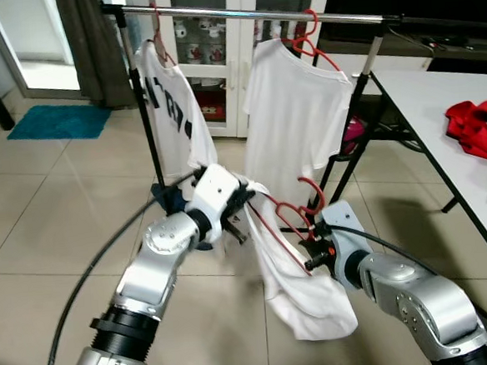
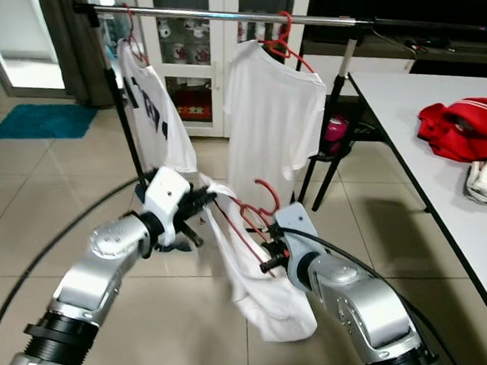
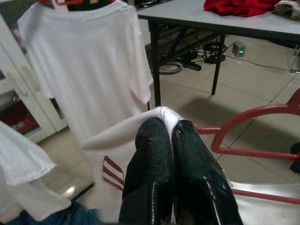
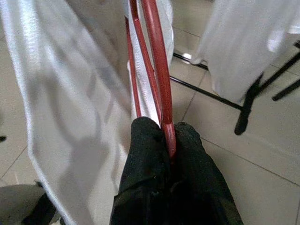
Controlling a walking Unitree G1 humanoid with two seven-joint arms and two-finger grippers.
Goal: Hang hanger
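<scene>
Both silver arms reach forward below the clothes rail point(image 1: 248, 9), which serves as the landmark. Right gripper point(image 4: 164, 140) is clenched on the red hanger point(image 1: 283, 217), whose hook point(image 2: 266, 189) points up, well under the rail and not yet on it. Left gripper point(image 3: 169, 129) pinches a fold of the white shirt point(image 1: 297, 287) that droops from this hanger toward the tiled floor point(image 1: 53, 204).

Behind the rail stands a white glass-door cabinet point(image 1: 233, 33). To the rail's right is a large white table point(image 1: 439, 110), touching nothing hung, with a red garment point(image 1: 478, 128) lying on it. On the rail hang two more shirts on red hangers: a plain white one point(image 1: 293, 120) directly ahead of the held hanger, and one with dark lettering point(image 1: 168, 113) at the left end; the lettering cannot be read. Black rail legs point(image 1: 148, 139) stand between the arms and the cabinet. A blue mat point(image 1: 59, 122) lies far left of the rail. A black cable point(image 1: 91, 272) trails beside the left arm.
</scene>
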